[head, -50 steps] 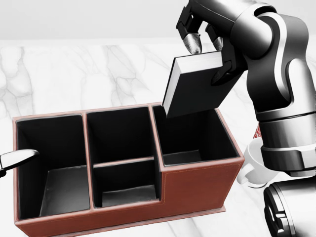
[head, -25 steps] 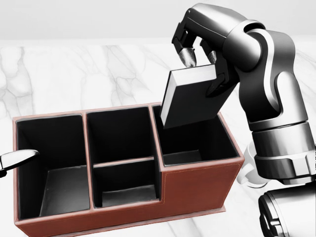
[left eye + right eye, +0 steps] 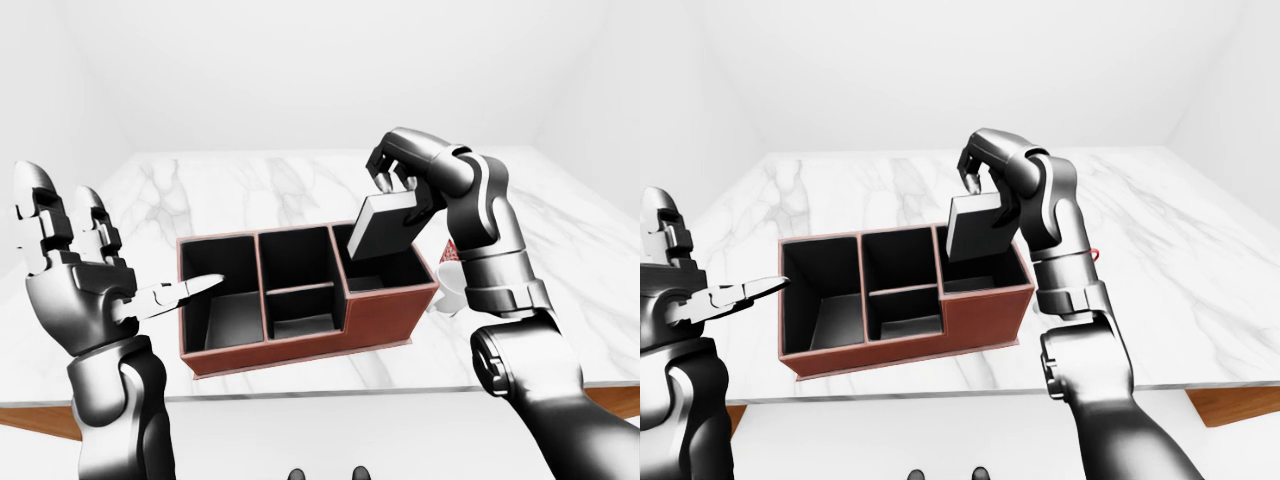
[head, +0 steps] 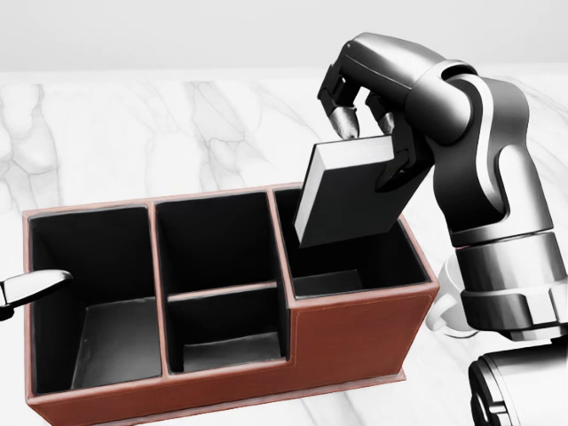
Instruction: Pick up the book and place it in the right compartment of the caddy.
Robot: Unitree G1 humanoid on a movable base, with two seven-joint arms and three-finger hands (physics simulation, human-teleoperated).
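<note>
the book (image 4: 348,193) is dark with a pale page edge, and i hold it in my right hand (image 4: 368,106). the fingers (image 4: 344,122) curl down over its top end, so the hand is closed around the book. the book hangs tilted, with its top leaning to the right in the head view. its low end dips just inside the top of the right compartment of the caddy (image 4: 355,333). i cannot tell if it touches the walls, and it is not down on the bottom.

the caddy is a brown box with black insides. it sits on a white marble table (image 3: 250,180). it has one tall part on the left, two small parts in the middle, and the right part where the book hangs.

my left hand (image 3: 75,275) is up at the left side of the left-eye view. it is spread wide and holds nothing. one finger points toward the left end of the caddy, and its tip looks near the rim, but i cannot tell if it touches.

a white cup (image 4: 448,302) peeks out just right of the caddy, mostly hidden by my right arm.
</note>
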